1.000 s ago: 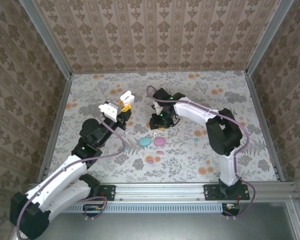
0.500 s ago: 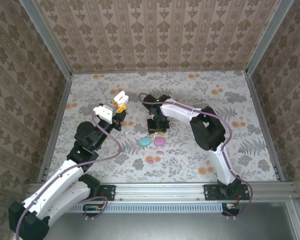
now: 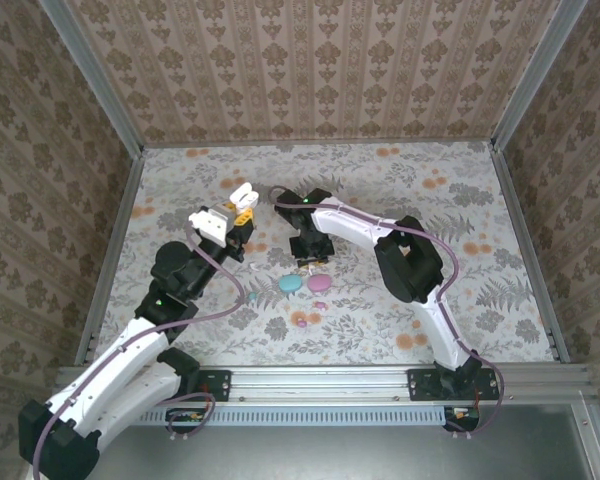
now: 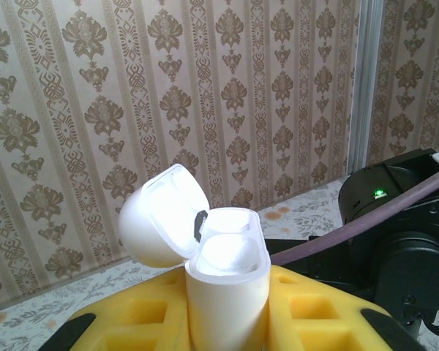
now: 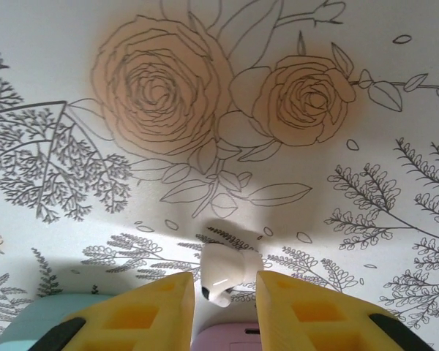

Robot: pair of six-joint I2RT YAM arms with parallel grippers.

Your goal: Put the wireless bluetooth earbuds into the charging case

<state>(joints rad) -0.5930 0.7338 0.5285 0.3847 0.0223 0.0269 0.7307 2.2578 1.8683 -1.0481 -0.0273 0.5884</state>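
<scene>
My left gripper is shut on a white charging case, held upright with its lid flipped open to the left. From above, the case hangs over the table's back left. My right gripper points down at the table with a whitish earbud lying between its yellow fingers. The jaws stand narrowly either side of it, with a thin gap on the left. In the top view this gripper sits just behind two small cases.
A teal case and a pink case lie side by side just in front of my right gripper. A pink bud and other tiny buds lie nearer the front. Patterned walls enclose the floral table.
My right arm has swung left and come down over the whitish earbud, and its jaws have narrowed around it. The left arm shifted slightly, still holding the open case.
</scene>
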